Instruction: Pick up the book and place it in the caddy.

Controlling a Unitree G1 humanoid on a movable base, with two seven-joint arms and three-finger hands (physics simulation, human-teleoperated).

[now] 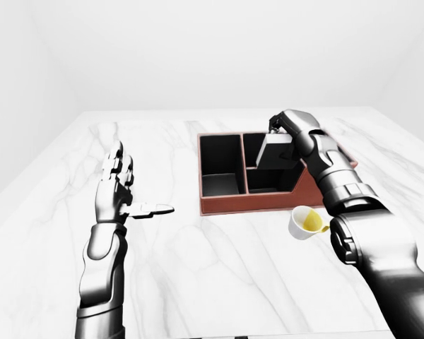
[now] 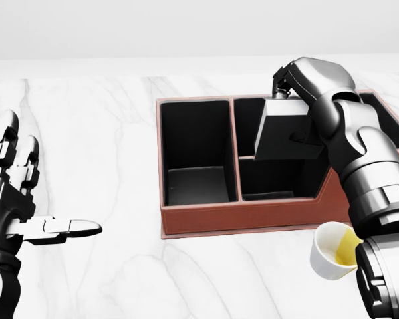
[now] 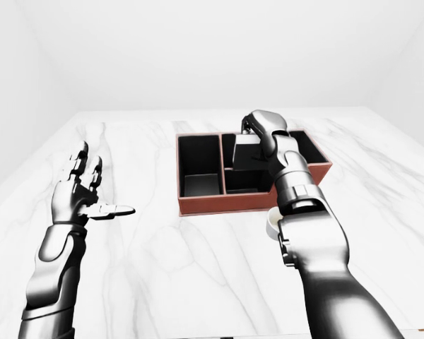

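**Book held over the caddy's middle compartments**

Book [image 2: 284, 129] hangs in the right hand [image 2: 294, 85], whose fingers are clamped on its upper edge. It is dark grey, tilted, and sits above the divider between the two middle compartments of the caddy [image 2: 246, 217], in the right half of the head view. I cannot tell whether its lower edge touches the divider or is clear of it.

The caddy is a reddish-brown box with black insides, resting on the white marble surface [image 2: 120, 133]. Its tall left compartment holds nothing visible. The right forearm crosses over the caddy's right side.

A white cup [image 2: 332, 251] with a yellow inside stands on the surface just beside the caddy's lower right corner, partly hidden by the right arm.

The left hand [image 2: 20, 199] is at the left edge of the head view, well apart from the caddy, fingers spread apart and upright, thumb pointing right, holding nothing.
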